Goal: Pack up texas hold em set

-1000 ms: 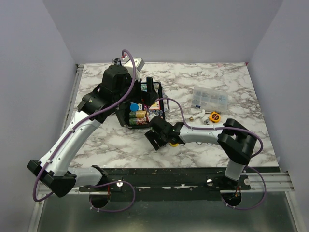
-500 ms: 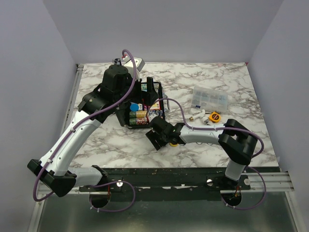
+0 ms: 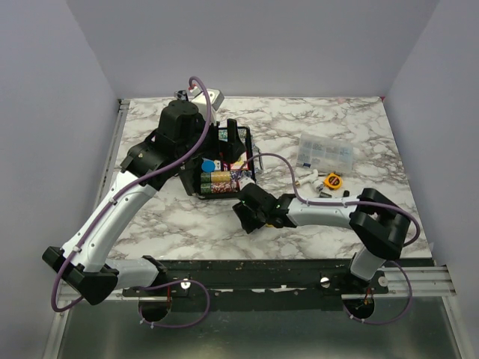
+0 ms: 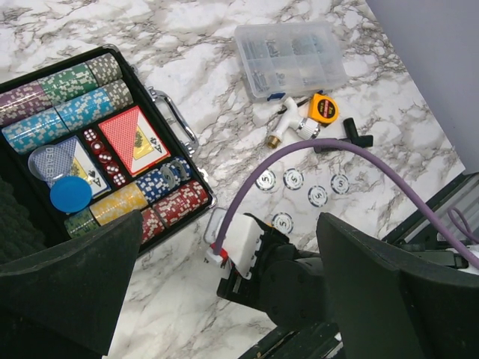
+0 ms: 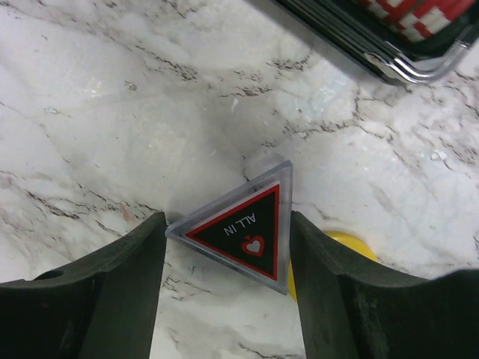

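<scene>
Grab triangle (image 5: 243,232) | right gripper (image 5: 228,224) flanks it — pinched or not, we cannot tell | left gripper (image 4: 230,224) spread | we squeeze centred, lift level toward case (image 5: 337,26) at 1 o'clock

Left tool (image 4: 228,239) high, spread wide — right tool (image 5: 227,224) low.

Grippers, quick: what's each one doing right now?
Left gripper: open, holding nothing.
Right gripper: jaws against both sides of the triangle; a firm grip cannot be told.
</scene>
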You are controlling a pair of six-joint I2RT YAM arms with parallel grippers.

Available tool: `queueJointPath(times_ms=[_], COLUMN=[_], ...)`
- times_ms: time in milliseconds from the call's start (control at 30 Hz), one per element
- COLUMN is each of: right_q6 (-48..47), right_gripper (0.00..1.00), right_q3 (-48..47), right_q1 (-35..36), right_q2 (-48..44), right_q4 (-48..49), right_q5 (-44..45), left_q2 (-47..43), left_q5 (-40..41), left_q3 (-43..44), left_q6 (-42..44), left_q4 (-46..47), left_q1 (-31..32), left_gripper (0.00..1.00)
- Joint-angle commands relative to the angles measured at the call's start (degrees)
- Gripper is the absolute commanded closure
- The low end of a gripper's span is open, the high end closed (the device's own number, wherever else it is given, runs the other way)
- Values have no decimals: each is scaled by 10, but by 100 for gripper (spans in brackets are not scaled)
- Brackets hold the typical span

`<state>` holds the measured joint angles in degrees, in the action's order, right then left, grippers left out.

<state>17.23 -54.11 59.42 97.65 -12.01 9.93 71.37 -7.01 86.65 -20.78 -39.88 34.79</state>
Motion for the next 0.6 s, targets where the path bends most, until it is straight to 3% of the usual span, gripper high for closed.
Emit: queueJointPath(times_ms=[0, 100, 300, 567], right_q6=[48, 61, 96, 186], right_gripper=[91, 99, 99, 99], right_q3=[16, 20, 3, -117], right_q1=[2, 0, -63, -196], right_q2=[-55, -88, -118, -20], right_q4=[38, 65, 93, 89], right_q5=[49, 72, 39, -89], left_q2=[-17, -27, -49, -62], left_q5=[57, 105, 165, 152], left_q3=[11, 20, 30, 16], left_q6=[-6, -10, -17, -11], left_q4=[-7, -18, -35, -21], left_q1=[-13, -20, -28, -28], left_gripper=[1, 1, 1, 1])
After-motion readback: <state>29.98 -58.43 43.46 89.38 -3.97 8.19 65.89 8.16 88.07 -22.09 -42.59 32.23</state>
